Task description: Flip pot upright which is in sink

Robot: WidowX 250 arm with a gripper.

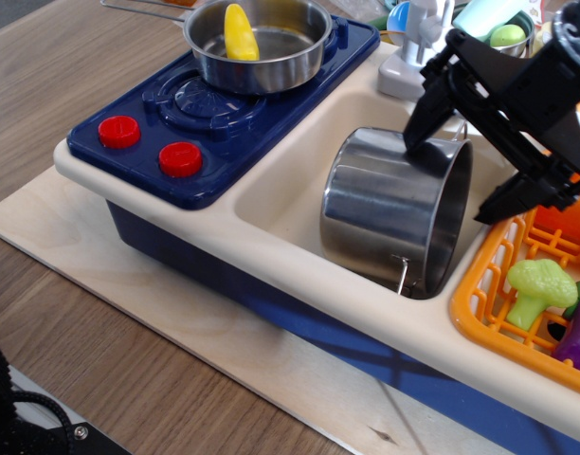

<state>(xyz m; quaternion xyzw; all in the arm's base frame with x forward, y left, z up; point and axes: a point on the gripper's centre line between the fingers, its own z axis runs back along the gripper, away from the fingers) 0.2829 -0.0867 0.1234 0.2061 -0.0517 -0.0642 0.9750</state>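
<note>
— Where's the black gripper [454,178]?
— Jaws spread wide, holding nothing, straddling the upper rim of the pot [389,209] toward the worktop's right edge.
— And the sink [288,180]?
— Mid-worktop, right of the blue stove [214,109]; the pot lies in it on its side, mouth facing the orange basket [494,284].
— Smaller things?
— A pan [262,43] at the far edge holds yellow corn [239,32].
</note>
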